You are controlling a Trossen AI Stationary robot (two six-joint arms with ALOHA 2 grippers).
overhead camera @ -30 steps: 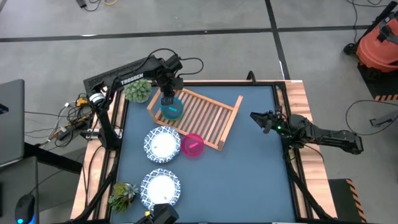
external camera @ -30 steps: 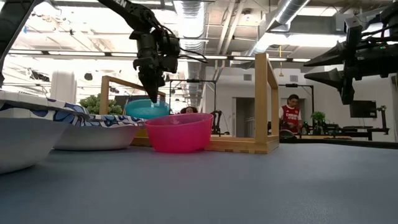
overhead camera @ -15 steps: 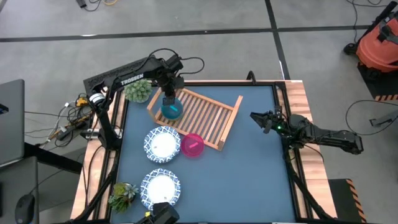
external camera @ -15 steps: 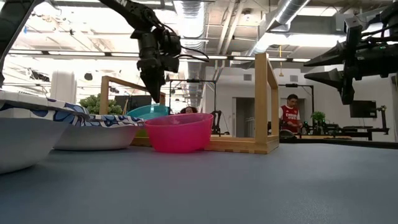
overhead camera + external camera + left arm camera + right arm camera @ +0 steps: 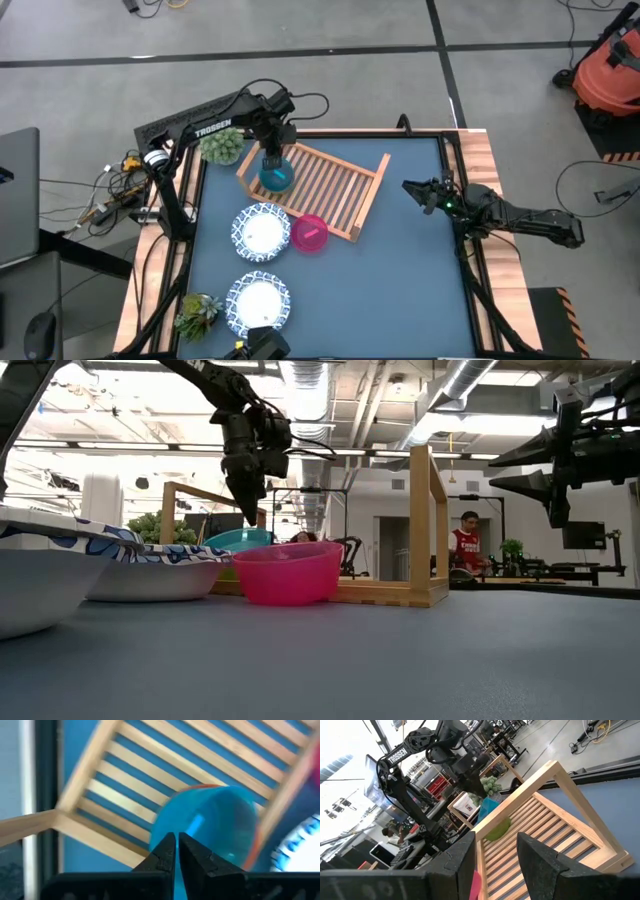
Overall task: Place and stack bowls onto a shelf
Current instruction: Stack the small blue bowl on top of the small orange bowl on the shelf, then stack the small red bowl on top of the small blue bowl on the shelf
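Teal bowl (image 5: 275,178) now sits on the shelf (image 5: 330,190) at its far-left end, still held; we see left gripper (image 5: 270,156) with fingers closed on its rim, right gripper (image 5: 418,192) parked open, so magenta bowl (image 5: 310,234) seems next.

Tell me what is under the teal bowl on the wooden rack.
The teal bowl sits in another bowl: an orange-red rim shows around it. That bowl's body and the rack slats below are covered.
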